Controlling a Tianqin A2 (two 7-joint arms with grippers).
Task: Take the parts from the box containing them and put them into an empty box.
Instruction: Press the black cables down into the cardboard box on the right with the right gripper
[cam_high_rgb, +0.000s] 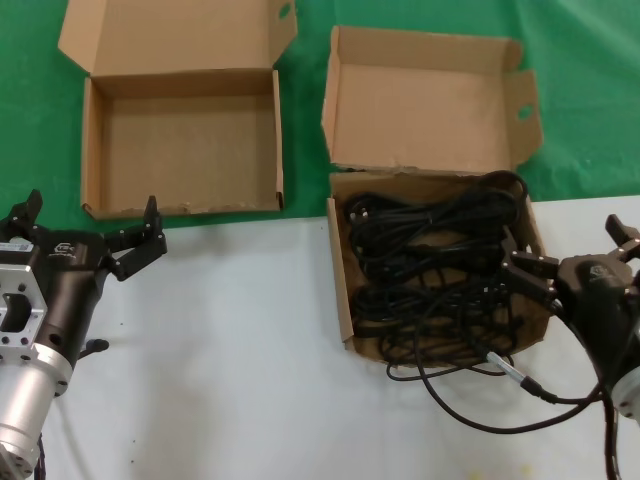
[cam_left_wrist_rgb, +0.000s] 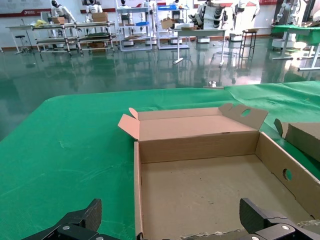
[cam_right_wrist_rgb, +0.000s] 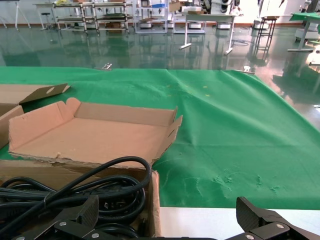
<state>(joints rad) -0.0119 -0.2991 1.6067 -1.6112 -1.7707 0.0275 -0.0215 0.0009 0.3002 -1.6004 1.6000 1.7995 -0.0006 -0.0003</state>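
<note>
The right gripper (cam_high_rgb: 575, 255) sits at about four o'clock on the table, over the right-hand edge of the full box (cam_high_rgb: 343, 290), with its fingers spread wide and nothing between them; in the right wrist view the two dark fingertips (cam_right_wrist_rgb: 75, 217) stand far apart with black loops of cable (cam_right_wrist_rgb: 100, 187) lying just beyond them. That box is a squarish cardboard tray at about three o'clock, its tall lid flap (cam_high_rgb: 425, 105) standing open behind it along a ragged crease, and it is heaped with coiled black cables (cam_high_rgb: 430, 265). The right arm's own cable hangs in front of the box, trailing toward five o'clock, with its plug end beside the gripper's arm. The left gripper (cam_high_rgb: 85, 225) hovers at about eight o'clock, also wide open and empty, just at the near wall of the empty box (cam_high_rgb: 92, 150). This wider, shallower tray rests on the green cloth (cam_high_rgb: 310, 110) at about ten o'clock, lid flap folded back, a small hole (cam_high_rgb: 284, 11) near the flap's corner; the left wrist view shows its bare floor (cam_left_wrist_rgb: 200, 195).
</note>
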